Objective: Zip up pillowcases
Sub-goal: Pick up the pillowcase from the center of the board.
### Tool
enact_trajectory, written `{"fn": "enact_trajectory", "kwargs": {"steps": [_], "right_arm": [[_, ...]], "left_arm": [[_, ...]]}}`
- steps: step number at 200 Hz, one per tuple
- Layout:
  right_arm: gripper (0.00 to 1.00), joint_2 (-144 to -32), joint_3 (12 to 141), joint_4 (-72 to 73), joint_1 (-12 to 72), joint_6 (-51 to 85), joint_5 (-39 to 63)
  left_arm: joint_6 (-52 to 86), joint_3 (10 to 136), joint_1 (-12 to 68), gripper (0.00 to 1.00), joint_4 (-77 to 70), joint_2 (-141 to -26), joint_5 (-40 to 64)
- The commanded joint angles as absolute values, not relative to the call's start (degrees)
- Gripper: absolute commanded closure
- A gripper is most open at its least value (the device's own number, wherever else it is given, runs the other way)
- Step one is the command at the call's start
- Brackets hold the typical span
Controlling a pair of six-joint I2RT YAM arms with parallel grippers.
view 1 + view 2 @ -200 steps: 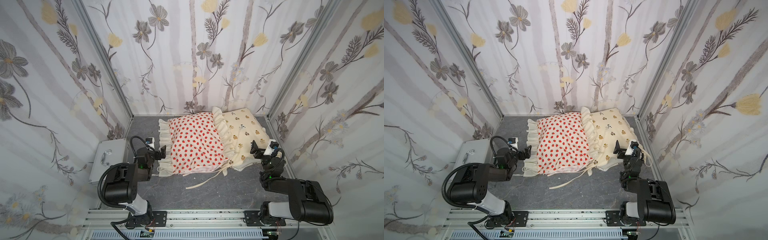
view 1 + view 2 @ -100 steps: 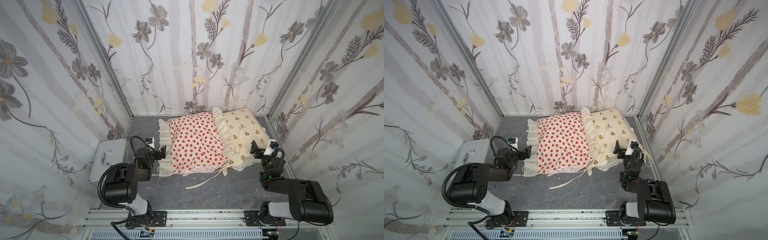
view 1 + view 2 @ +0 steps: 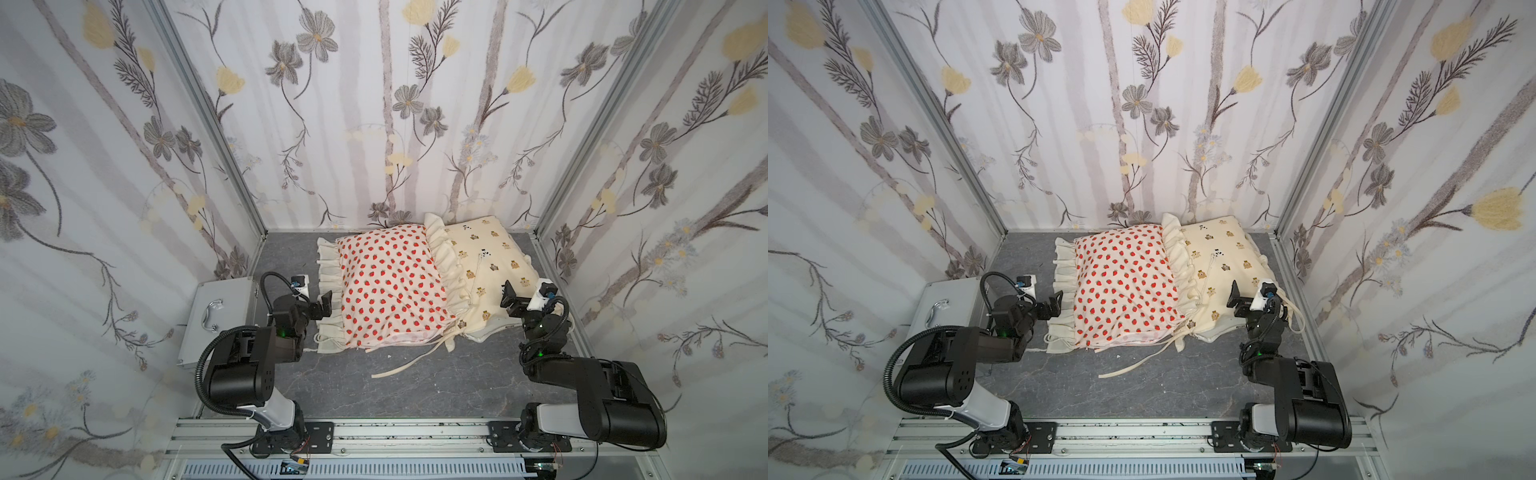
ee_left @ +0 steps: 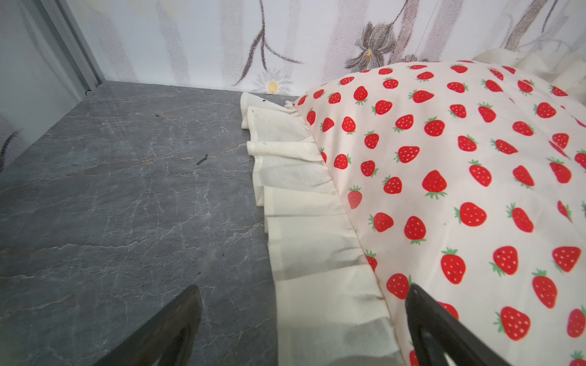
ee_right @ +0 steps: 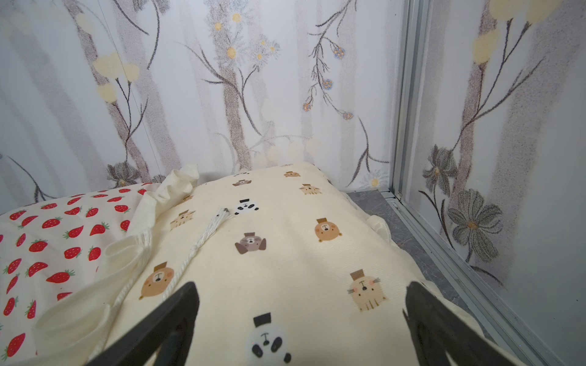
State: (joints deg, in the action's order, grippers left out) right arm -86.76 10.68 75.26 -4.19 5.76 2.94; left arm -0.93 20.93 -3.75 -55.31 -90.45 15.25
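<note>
Two pillowcases lie side by side at the back of the grey floor. The white one with red strawberries overlaps the cream one with small bears with its ruffle. My left gripper stands open at the strawberry case's left ruffle, one finger over the floor, one over the print. My right gripper is open just above the bear case's near right part, holding nothing.
A silver metal case with a handle lies flat against the left wall beside my left arm. A loose cream tie trails onto the floor in front of the pillowcases. Flowered walls close in on three sides.
</note>
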Motion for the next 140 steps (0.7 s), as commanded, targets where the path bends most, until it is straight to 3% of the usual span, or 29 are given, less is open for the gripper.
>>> {"fn": "enact_trajectory", "kwargs": {"steps": [1, 40, 67, 87, 117, 140], "right_arm": [[0.0, -85.91, 9.19, 78.17, -4.13, 5.94, 1.56], [0.0, -80.85, 3.45, 84.63, -4.13, 6.79, -1.57], [0.0, -72.69, 3.54, 77.23, -4.22, 7.41, -3.59], [0.0, -65.39, 5.22, 69.73, -4.22, 9.1, -3.25], [0.0, -58.16, 11.2, 54.95, -4.22, 17.65, -3.61], [0.0, -55.87, 15.76, 44.12, -4.39, 24.86, -1.78]], "left_arm": [[1.28, 18.13, -3.78, 0.0, -60.71, -89.69, 11.0], [3.23, 9.58, -3.78, 0.0, -76.97, -88.93, 5.58], [3.58, 6.61, -3.79, 0.0, -77.86, -83.7, 4.57], [3.76, 7.47, -3.74, 0.0, -67.56, -74.69, 4.7], [8.75, 16.8, -3.87, 0.0, -37.17, -56.25, 5.1], [14.29, 18.83, -3.87, 0.0, -34.11, -50.01, 5.16]]}}
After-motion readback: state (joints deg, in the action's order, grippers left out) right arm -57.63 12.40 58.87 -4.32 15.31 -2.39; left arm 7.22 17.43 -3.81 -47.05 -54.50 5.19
